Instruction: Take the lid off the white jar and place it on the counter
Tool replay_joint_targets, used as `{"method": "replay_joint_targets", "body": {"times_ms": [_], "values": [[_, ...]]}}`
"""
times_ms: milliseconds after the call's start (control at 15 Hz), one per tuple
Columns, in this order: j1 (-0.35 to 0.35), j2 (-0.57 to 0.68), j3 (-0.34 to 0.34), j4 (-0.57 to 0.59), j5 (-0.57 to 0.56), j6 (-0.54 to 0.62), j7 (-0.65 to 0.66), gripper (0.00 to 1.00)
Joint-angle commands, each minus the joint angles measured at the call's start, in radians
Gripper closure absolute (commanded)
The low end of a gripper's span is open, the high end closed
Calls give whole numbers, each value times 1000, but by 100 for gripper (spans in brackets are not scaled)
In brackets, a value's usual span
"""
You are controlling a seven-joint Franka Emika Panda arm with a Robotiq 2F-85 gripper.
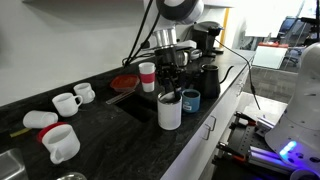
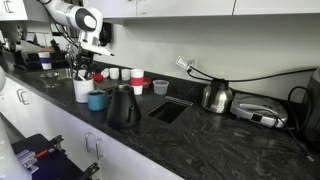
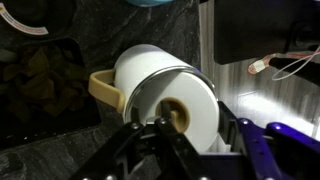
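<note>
On the black counter (image 1: 110, 130), just beside a blue cup (image 1: 190, 100), the white jar (image 1: 169, 112) stands upright, long axis vertical, with the lid (image 3: 175, 105) on top. My gripper (image 3: 195, 140) hangs directly above it with the jaws at the lid, and I expect to move straight up. From the wrist view I cannot tell whether the fingertips touch the lid.
</note>
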Motion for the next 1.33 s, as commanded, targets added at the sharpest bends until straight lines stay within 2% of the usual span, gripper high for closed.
{"method": "replay_joint_targets", "body": {"times_ms": [0, 200, 600, 800, 1067, 1267], "values": [[-21, 4, 9, 14, 8, 75, 32, 79], [-25, -10, 9, 24, -5, 135, 62, 79], [-22, -40, 6, 44, 35, 113, 42, 79], [-15, -77, 12, 36, 4, 128, 56, 79], [30, -132, 43, 45, 8, 135, 35, 79], [87, -125, 94, 60, -5, 156, 40, 79]]}}
